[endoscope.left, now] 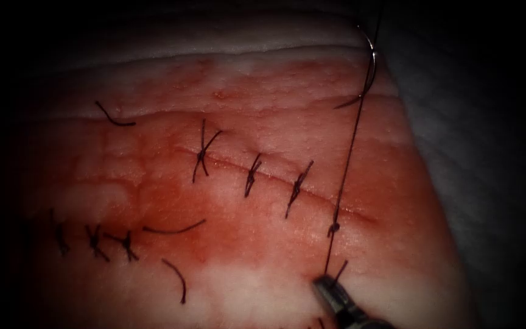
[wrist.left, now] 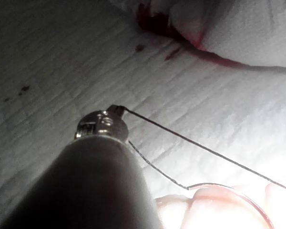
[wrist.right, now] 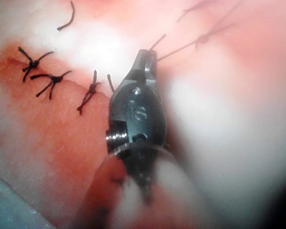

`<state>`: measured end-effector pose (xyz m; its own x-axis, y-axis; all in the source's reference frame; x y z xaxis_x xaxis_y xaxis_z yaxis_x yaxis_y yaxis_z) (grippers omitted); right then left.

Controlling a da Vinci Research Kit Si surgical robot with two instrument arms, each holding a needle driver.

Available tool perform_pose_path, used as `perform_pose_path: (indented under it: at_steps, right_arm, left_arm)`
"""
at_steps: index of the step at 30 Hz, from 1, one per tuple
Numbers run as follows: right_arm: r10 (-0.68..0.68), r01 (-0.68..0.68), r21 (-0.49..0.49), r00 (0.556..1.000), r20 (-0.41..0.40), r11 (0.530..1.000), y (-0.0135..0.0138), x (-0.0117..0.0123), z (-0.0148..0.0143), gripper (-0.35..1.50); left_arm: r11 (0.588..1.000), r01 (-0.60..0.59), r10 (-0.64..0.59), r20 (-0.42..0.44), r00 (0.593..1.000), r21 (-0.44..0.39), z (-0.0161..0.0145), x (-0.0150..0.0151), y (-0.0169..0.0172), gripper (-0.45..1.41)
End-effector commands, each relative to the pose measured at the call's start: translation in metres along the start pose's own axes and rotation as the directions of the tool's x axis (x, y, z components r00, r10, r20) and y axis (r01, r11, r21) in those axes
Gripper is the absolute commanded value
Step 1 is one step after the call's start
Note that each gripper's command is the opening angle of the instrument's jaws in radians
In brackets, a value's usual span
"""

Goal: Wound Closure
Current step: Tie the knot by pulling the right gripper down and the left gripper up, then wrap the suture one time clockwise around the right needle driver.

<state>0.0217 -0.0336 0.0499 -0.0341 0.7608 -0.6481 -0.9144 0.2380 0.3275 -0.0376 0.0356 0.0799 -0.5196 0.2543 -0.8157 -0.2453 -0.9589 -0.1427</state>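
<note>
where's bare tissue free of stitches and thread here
Bare: pink tissue between the curled cut thread end and right tool, shut on black thread. Crowded: knotted stitches along the cut. Left tool holds thread; curved steel needle hangs free, top right.

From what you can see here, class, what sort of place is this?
Probably a suturing practice bench: tissue carrying finished stitches, a curved needle hanging on thread, and the right claw shut on that thread.

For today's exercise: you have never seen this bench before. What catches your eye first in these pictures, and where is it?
A taut thread runs from the right tool, shut on it at the tissue's near edge, through a knot at the cut's right end. The curved needle hangs above the far edge, outside the tissue.
</note>
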Motion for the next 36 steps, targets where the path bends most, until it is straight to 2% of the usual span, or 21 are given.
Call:
perform_pose_path:
  at_steps: [1,8,12,19,24,25,27,28,29,30,31,32,33,35,36]
  right_arm:
    - [0.006,-0.006,0.001,1.0,-0.014,1.0,0.0,-0.0002,0.0011,-0.35]
    - [0.007,-0.007,-0.001,1.0,-0.003,1.0,0.0009,-0.0009,0.0023,-0.35]
    - [-0.009,0.01,-0.001,0.999,0.052,1.0,0.0004,-0.0023,0.0019,-0.35]
    - [-0.019,0.019,-0.001,0.997,0.081,1.0,-0.0003,-0.003,0.001,-0.35]
    - [-0.023,0.021,0.024,0.996,0.082,0.999,-0.0002,-0.0028,0.0014,-0.35]
    - [-0.026,0.025,0.034,0.999,0.042,0.999,0.0,-0.0022,0.0016,0.36]
    - [-0.03,0.03,0.035,1.0,0.004,0.999,0.0001,-0.0017,0.0018,1.04]
    - [-0.037,0.039,0.039,0.998,-0.041,0.998,0.0004,-0.001,0.002,1.34]
    - [-0.051,0.053,0.04,0.997,-0.063,0.998,0.0005,-0.0007,0.002,1.38]
    - [-0.06,0.065,0.049,0.994,-0.096,0.997,0.001,0.0,0.0018,1.4]
    - [-0.063,0.069,0.051,0.993,-0.102,0.996,0.0012,0.0004,0.0016,1.4]
    - [-0.063,0.069,0.051,0.993,-0.102,0.996,0.0012,0.0004,0.0016,1.4]
    - [-0.061,0.069,0.059,0.991,-0.117,0.996,0.0015,0.0014,0.0011,1.41]
    - [-0.054,0.063,0.068,0.989,-0.135,0.996,0.0019,0.0023,0.0004,1.41]
    - [-0.043,0.057,0.084,0.987,-0.156,0.995,0.0022,0.0035,-0.0004,1.41]
  left_arm:
    - [1.0,-0.009,0.009,-0.003,1.0,0.022,0.0013,0.0003,-0.0014,-0.45]
    - [0.999,-0.003,0.003,0.007,1.0,0.054,0.0035,-0.0012,-0.0037,-0.45]
    - [0.998,-0.005,0.004,0.011,1.0,0.066,0.0047,-0.0022,-0.0047,-0.45]
    - [0.996,-0.013,0.011,0.02,1.0,0.09,0.0076,-0.0041,-0.0064,-0.45]
    - [0.997,-0.025,0.024,0.016,1.0,0.078,0.0068,-0.0052,-0.006,-0.45]
    - [0.999,-0.032,0.031,0.022,0.999,0.043,0.0056,-0.0053,-0.0052,-0.45]
    - [1.0,-0.01,0.01,0.034,0.999,-0.009,0.0042,-0.0053,-0.0041,-0.45]
    - [0.996,-0.009,0.014,0.057,0.998,-0.091,0.0019,-0.0051,-0.0024,-0.45]
    - [0.991,-0.013,0.023,0.068,0.997,-0.136,0.0003,-0.005,-0.0014,-0.45]
    - [0.986,-0.01,0.029,0.117,0.993,-0.165,-0.0022,-0.0047,0.0,-0.45]
    - [0.985,-0.013,0.039,0.143,0.989,-0.173,-0.0036,-0.0045,0.0007,-0.45]
    - [0.985,-0.013,0.039,0.143,0.989,-0.173,-0.0036,-0.0045,0.0007,-0.45]
    - [0.981,-0.015,0.053,0.194,0.979,-0.194,-0.0069,-0.0041,0.0022,-0.45]
    - [0.978,-0.018,0.069,0.237,0.969,-0.21,-0.0102,-0.0036,0.0037,-0.45]
    - [0.978,-0.022,0.081,0.277,0.957,-0.209,-0.013,-0.0031,0.0049,-0.45]
